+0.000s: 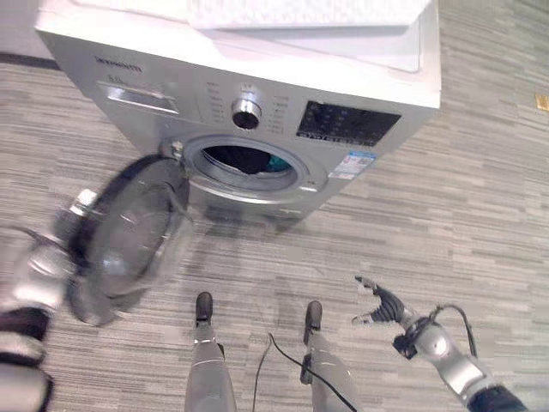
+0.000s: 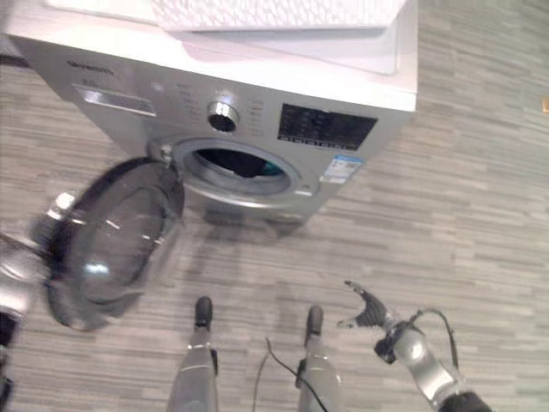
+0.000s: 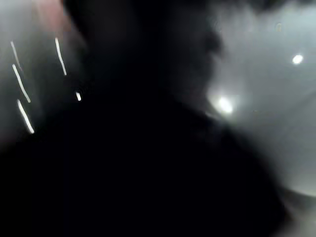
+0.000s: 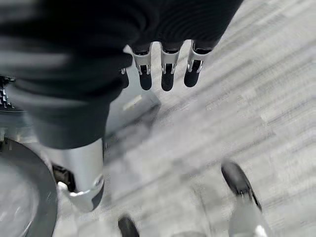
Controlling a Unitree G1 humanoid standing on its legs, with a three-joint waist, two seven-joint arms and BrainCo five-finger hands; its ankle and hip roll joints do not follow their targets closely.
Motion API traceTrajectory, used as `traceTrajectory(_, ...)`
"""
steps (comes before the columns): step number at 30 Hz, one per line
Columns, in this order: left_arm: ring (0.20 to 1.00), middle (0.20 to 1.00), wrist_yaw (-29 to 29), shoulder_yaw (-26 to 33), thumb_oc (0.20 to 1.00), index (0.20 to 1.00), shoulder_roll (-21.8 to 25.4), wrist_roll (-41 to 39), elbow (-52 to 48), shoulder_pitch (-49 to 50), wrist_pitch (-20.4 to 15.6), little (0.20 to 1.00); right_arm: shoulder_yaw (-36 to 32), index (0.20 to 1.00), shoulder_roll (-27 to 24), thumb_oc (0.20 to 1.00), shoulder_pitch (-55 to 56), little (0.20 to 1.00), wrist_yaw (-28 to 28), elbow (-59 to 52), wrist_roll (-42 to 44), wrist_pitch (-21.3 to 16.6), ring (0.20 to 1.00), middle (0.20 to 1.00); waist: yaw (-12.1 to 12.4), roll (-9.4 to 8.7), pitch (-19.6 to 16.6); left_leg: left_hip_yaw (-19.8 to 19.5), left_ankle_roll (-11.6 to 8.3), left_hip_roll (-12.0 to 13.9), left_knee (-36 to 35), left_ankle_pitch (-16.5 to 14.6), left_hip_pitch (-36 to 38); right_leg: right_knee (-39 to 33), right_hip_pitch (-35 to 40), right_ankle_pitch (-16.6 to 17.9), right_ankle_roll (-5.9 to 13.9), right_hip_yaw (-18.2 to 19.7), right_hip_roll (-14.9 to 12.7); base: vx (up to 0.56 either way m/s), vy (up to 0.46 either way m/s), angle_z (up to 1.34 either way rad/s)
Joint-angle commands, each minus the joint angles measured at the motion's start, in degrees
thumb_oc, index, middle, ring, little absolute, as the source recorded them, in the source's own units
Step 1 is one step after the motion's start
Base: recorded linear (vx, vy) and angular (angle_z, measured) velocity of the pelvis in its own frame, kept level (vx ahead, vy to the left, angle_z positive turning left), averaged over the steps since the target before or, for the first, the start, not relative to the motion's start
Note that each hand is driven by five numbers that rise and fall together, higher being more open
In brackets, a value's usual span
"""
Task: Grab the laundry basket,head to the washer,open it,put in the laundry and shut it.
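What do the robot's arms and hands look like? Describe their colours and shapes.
Both arms are silver-grey, tube-like segments. The right hand has slim silver fingers with dark tips and a dark ribbed cover over its back and wrist. The left hand looks silver with a dark cover, too blurred for detail.

My right hand (image 4: 165,74) hung over the striped grey floor (image 4: 256,103), its fingers (image 4: 167,79) loosely straight and holding nothing, my thumb (image 4: 81,182) apart from them. Beyond it, the washer's round door (image 4: 22,197) curved in at one edge, standing open.

right hand (image 1: 383,302) low, fingers relaxed, empty.
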Motion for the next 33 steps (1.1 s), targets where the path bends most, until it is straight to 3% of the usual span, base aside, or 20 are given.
traceTrajectory(1, 1.0, 1.0, -0.4, -13.6, 1.0, 1.0, -18.0, 0.0, 8.6, -6.7, -4.7, 1.0, -2.1, 1.0, -2.0, 1.0, -6.0, 1.0, -1.5, -1.5, -2.4, -1.6, 1.0, 1.0, -7.1, -4.21, 2.1, 2.0, 3.55, -0.3, 1.7, -5.8, 0.9, 1.6, -3.3, 0.5, -1.38, 5.2, 3.2, 0.06, -0.024, -0.19)
traceTrajectory(6, 1.0, 1.0, -0.5, -17.8, 1.0, 1.0, -25.9, -3.3, 14.2, -11.3, -5.7, 1.0, -3.8, 1.0, -3.6, 1.0, -5.2, 1.0, -2.4, -1.5, -3.8, -1.7, 1.0, 1.0, -10.5, -2.73, -0.1, 6.4, 2.83, 1.8, -2.9, -3.9, 6.3, 1.0, -3.1, 0.2, -1.44, 8.2, 4.8, 0.09, -0.032, -0.42)
traceTrajectory(10, 1.0, 1.0, 1.0, -18.0, 1.0, 1.0, -26.6, -3.2, 14.2, -12.6, -7.1, 1.0, -4.0, 1.0, -3.8, 1.0, -5.3, 1.0, -2.4, -0.4, -3.7, -2.1, 1.0, 1.0, -11.8, -2.08, -1.0, 9.4, 2.46, 2.7, -4.6, -3.4, 9.4, 1.1, -3.2, 0.2, -1.09, 10.4, 5.9, 0.05, -0.033, -0.82)
traceTrajectory(12, 1.0, 1.0, 1.0, -19.4, 1.0, 1.0, -24.2, -2.8, 4.8, -9.5, -9.5, 1.0, -3.2, 1.0, -4.3, 1.0, -4.7, 1.0, -1.6, 1.0, -4.1, -2.7, 1.0, 1.0, -11.4, -0.65, -1.3, 10.2, 2.23, 3.2, -4.9, -3.1, 10.4, 1.1, -2.9, 0.0, -1.03, 10.5, 6.1, 0.08, -0.091, -0.77)
traceTrajectory(15, 1.0, 1.0, -2.5, -20.0, 1.0, 1.0, -20.6, -5.0, -4.9, -0.8, -10.5, 1.0, -2.0, 1.0, -4.5, 1.0, -3.1, 1.0, 0.7, 2.4, -4.2, -3.5, 1.0, 1.0, -9.7, 1.54, -1.5, 9.9, 2.06, 3.2, -5.2, -2.4, 11.0, 1.1, -1.9, -0.6, -1.32, 9.6, 5.7, 0.04, -0.025, -0.08)
traceTrajectory(17, 1.0, 1.0, -4.8, -20.5, 1.0, 1.0, -20.0, -5.6, -5.7, 2.5, -10.5, 1.0, -0.1, 1.0, -3.5, 1.0, -3.7, 1.0, 2.7, 5.0, -2.9, -3.8, 1.0, 1.0, -8.6, 2.49, -1.7, 9.3, 2.01, 3.1, -5.3, -2.4, 11.3, 1.1, -0.9, -1.1, -1.53, 8.7, 5.5, 0.03, -0.02, 0.26)
traceTrajectory(20, 1.0, 1.0, -6.6, -23.1, 1.0, 1.0, -19.8, 0.1, -3.5, 4.4, -9.9, 1.0, 6.5, 1.0, -1.6, 1.0, -7.5, 1.0, 6.2, 7.3, -4.2, -3.5, 1.0, 1.0, -7.0, 3.74, -2.5, 8.2, 1.94, 2.8, -5.5, -2.3, 11.2, 0.8, 0.3, -1.7, -1.76, 7.1, 5.0, 0.02, -0.028, 0.18)
traceTrajectory(21, 1.0, 1.0, -6.7, -25.5, 1.0, 1.0, -20.6, 5.2, -0.3, 3.1, -9.4, 1.0, 11.5, 1.0, 1.4, 1.0, -11.9, 1.0, 7.9, 9.9, -3.6, -2.9, 1.0, 1.0, -6.2, 4.3, -2.4, 7.2, 1.96, 2.5, -5.5, -1.9, 10.6, 0.7, 0.6, -1.9, -1.96, 6.2, 4.7, -0.01, -0.042, 0.24)
traceTrajectory(22, 1.0, 1.0, -6.7, -25.4, 1.0, 1.0, -20.6, 5.2, -0.2, 3.0, -9.5, 1.0, 11.6, 1.0, 1.5, 1.0, -12.1, 1.0, 7.8, 10.1, -3.6, -2.9, 1.0, 1.0, -6.3, 4.22, -2.4, 7.1, 1.96, 2.5, -5.5, -1.7, 10.4, 0.7, 0.4, -1.7, -1.99, 6.2, 4.6, -0.02, -0.029, 0.38)
traceTrajectory(26, 1.0, 1.0, -10.7, -33.5, 1.0, 1.0, -19.7, 14.4, 0.5, 0.4, -8.9, 1.0, 23.9, 1.0, 10.6, 1.0, -25.7, 1.0, 10.0, 20.7, -3.7, -1.9, 1.0, 1.0, -4.0, 5.8, -2.0, 5.3, 2.37, 1.5, -5.5, -1.8, 9.5, 0.5, 1.0, -1.8, -2.09, 4.8, 3.9, -0.01, 0.02, 0.32)
traceTrajectory(27, 1.0, 1.0, -11.7, -36.5, 1.0, 1.0, -18.1, 16.7, -1.6, 0.4, -9.1, 1.0, 28.8, 1.0, 15.7, 1.0, -32.3, 1.0, 10.9, 27.7, -6.1, -1.2, 1.0, 1.0, -1.9, 6.84, -1.8, 4.5, 2.53, 1.0, -5.5, -1.7, 9.2, 0.6, 1.3, -1.8, -2.06, 4.1, 3.5, 0.0, 0.021, 0.23)
traceTrajectory(28, 1.0, 1.0, -11.7, -36.4, 1.0, 1.0, -17.9, 16.7, -1.7, 0.4, -9.1, 1.0, 28.9, 1.0, 16.2, 1.0, -32.6, 1.0, 10.8, 28.3, -6.1, -1.4, 1.0, 1.0, -2.0, 6.68, -1.7, 4.5, 2.53, 1.0, -5.5, -1.6, 9.1, 0.6, 1.3, -1.7, -2.06, 4.1, 3.5, 0.0, 0.024, 0.24)
traceTrajectory(30, 1.0, 1.0, -12.0, -38.2, 1.0, 1.0, -16.1, 18.9, -3.9, 0.8, -9.4, 1.0, 32.7, 1.0, 21.5, 1.0, -38.5, 1.0, 10.6, 35.9, -10.0, -0.6, 1.0, 1.0, 0.6, 7.61, -1.3, 3.4, 2.72, 0.5, -5.5, -1.8, 9.0, 0.6, 2.0, -2.1, -2.0, 3.1, 2.9, 0.0, 0.008, 0.31)
traceTrajectory(31, 1.0, 1.0, -11.4, -38.0, 1.0, 1.0, -15.5, 19.2, -4.3, 1.1, -9.2, 1.0, 32.0, 1.0, 24.1, 1.0, -41.5, 1.0, 9.0, 41.9, -10.9, -0.3, 1.0, 1.0, 2.1, 8.0, -1.1, 2.6, 2.84, 0.0, -5.5, -1.3, 8.4, 0.5, 2.0, -1.8, -2.04, 2.4, 2.5, -0.06, 0.01, 0.6)
traceTrajectory(32, 1.0, 1.0, -10.5, -37.6, 1.0, 1.0, -14.7, 19.0, -5.8, 1.3, -9.1, 1.0, 28.4, 1.0, 26.8, 1.0, -47.8, 1.0, 6.4, 50.2, -10.3, 0.8, 1.0, 1.0, 5.6, 9.43, -0.6, 1.0, 2.81, -1.0, -5.5, -0.6, 7.0, 0.4, 2.0, -1.7, -1.92, 0.9, 1.8, -0.09, 0.001, 0.63)
traceTrajectory(33, 1.0, 1.0, -10.0, -36.9, 1.0, 1.0, -14.8, 18.6, -6.3, 1.7, -8.9, 1.0, 26.1, 1.0, 27.0, 1.0, -49.9, 1.0, 5.4, 53.4, -9.5, 1.3, 1.0, 1.0, 7.3, 10.12, -0.5, 0.0, 2.79, -1.5, -5.5, -0.3, 6.3, 0.4, 2.0, -1.6, -1.84, 0.0, 1.4, -0.07, -0.005, 0.53)
